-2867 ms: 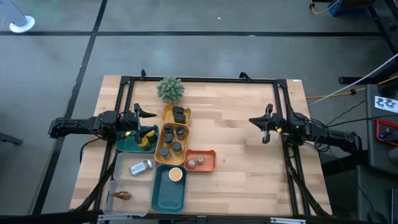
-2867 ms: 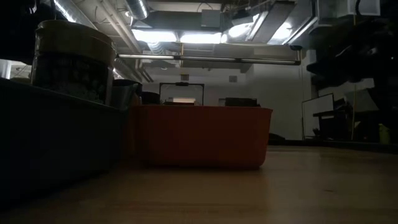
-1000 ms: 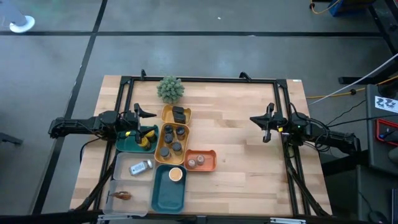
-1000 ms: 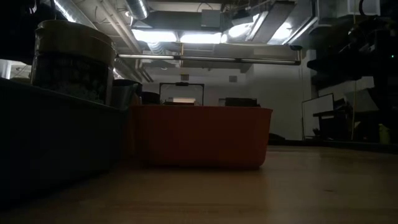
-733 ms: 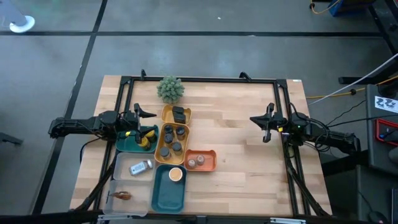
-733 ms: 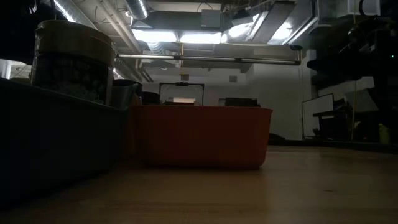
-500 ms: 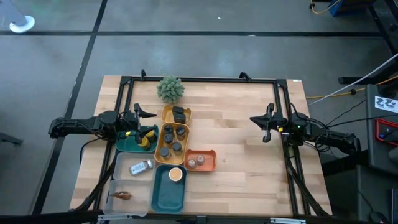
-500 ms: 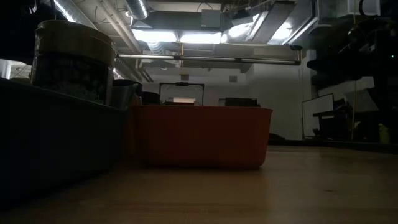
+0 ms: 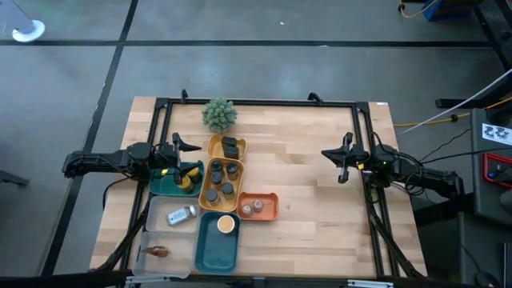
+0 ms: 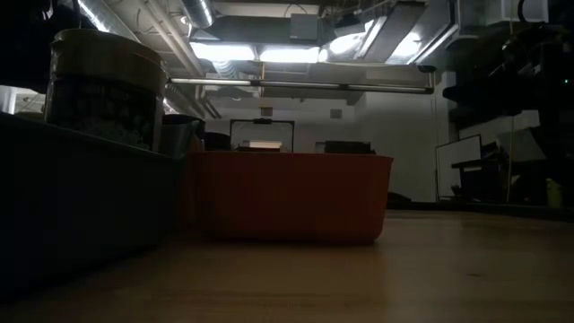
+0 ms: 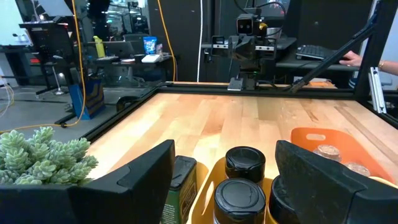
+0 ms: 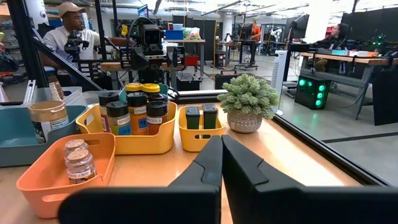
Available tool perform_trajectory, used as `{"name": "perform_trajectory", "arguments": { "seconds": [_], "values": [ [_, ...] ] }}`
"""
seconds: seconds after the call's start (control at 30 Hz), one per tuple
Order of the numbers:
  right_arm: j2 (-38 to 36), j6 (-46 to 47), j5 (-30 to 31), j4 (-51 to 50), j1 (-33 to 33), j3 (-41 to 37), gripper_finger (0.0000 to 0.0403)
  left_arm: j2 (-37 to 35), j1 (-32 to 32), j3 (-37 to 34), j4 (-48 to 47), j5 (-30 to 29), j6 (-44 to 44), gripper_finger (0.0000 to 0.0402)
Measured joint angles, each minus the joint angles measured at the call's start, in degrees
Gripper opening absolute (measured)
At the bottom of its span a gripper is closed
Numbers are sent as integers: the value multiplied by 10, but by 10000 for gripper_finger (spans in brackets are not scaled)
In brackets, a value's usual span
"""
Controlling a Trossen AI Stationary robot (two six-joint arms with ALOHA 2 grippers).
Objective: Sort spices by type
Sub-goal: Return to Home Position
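Homing well means drawing each arm back to its own side of the table without sweeping low across the trays. The left gripper (image 9: 182,147), fingers spread wide and empty, hangs close to the green tray (image 9: 164,186) (the tighter spot). The right gripper (image 9: 340,156), fingers pressed together, sits well apart over bare wood. The spices lie grouped: dark-capped jars (image 9: 222,178) upright in the yellow tray (image 9: 202,189), two pale-capped jars (image 9: 253,208) in the orange tray (image 9: 269,206), and a gold-lidded jar (image 9: 226,225) in the teal tray (image 9: 216,253).

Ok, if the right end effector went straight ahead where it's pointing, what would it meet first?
The right end effector would probably meet the small yellow tray holding two dark boxes; depth is unclear.
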Motion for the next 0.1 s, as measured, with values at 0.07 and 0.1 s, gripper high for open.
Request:
{"name": "perform_trajectory", "arguments": {
  "seconds": [0.07, 0.1],
  "values": [
    [0, 0, 0, 0, 0, 0, 10, 0, 0, 0, 0, 0, 0, 269],
    [0, 0, 0, 0, 0, 0, 10, 0, 0, 0, 0, 0, 0, 269]
  ]
}}
